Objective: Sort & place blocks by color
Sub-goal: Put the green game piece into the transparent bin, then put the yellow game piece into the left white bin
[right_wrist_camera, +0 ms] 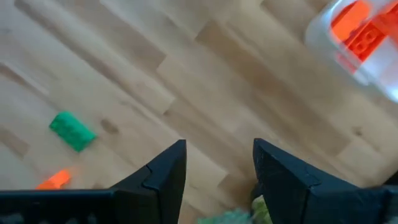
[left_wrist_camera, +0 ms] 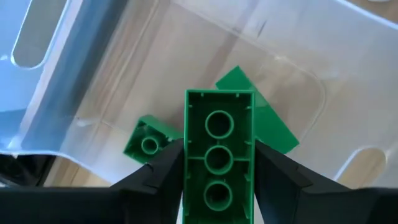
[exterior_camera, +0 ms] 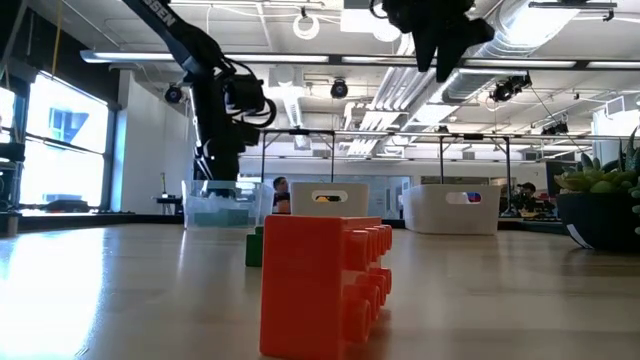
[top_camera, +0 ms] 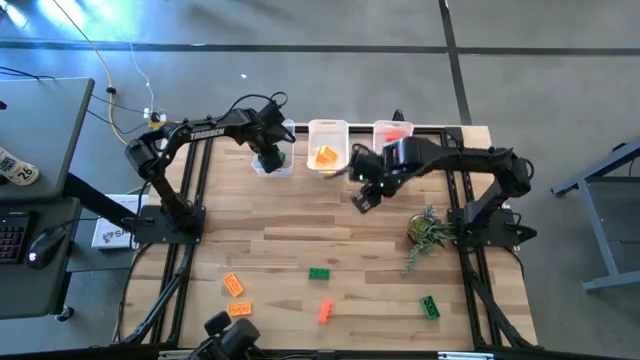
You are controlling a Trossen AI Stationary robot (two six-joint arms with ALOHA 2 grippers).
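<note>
Open-plan lab: exposed ceiling ducts (exterior_camera: 400,95), desks.

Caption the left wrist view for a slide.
Left gripper holds a green block over the clear bin.

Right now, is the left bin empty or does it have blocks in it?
Not empty. The left bin holds two green blocks, seen under the left claw and its green block.

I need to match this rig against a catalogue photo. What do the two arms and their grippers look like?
Both arms are dark, near-black, jointed machines. The left arm carries white TROSSEN lettering along its link. Each ends in a two-finger gripper: the left gripper and right gripper have black, wedge-shaped, flat-faced fingers. Black base frames hold the arms at the table's sides.
</note>
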